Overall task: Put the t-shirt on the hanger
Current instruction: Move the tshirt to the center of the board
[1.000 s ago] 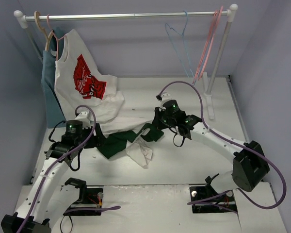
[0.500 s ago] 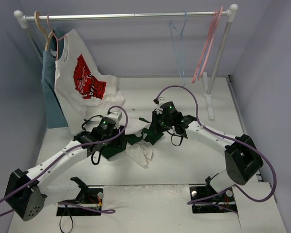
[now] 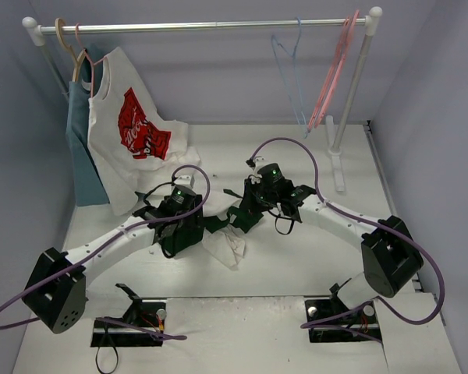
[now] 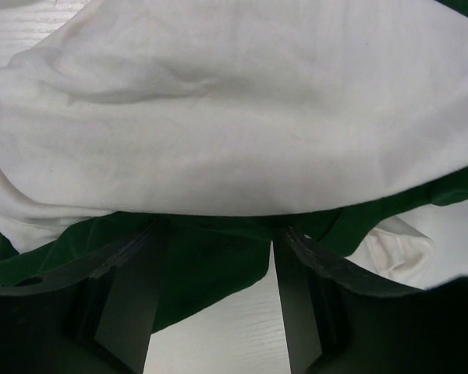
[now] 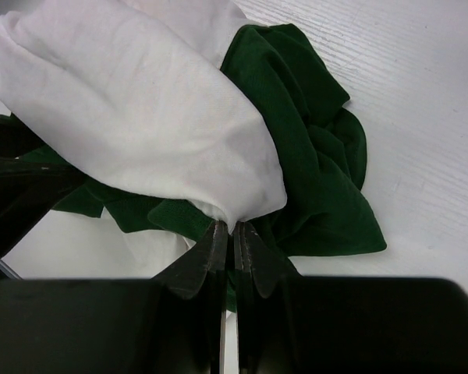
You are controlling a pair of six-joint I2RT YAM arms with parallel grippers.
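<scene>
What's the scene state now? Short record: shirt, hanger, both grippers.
t-shirt: crumpled on the table, between the arms
hanger: bare, hooked on the rail, apart from the t-shirt
right gripper: shut, pinching the white fabric
left gripper: open, jaws apart with green fabric between them
progress: t-shirt not yet on hanger

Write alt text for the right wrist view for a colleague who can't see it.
The right gripper is shut on the t-shirt, pinching a fold of its white body that bulges up and left. The bunched dark green sleeve lies to the right on the white table.
</scene>
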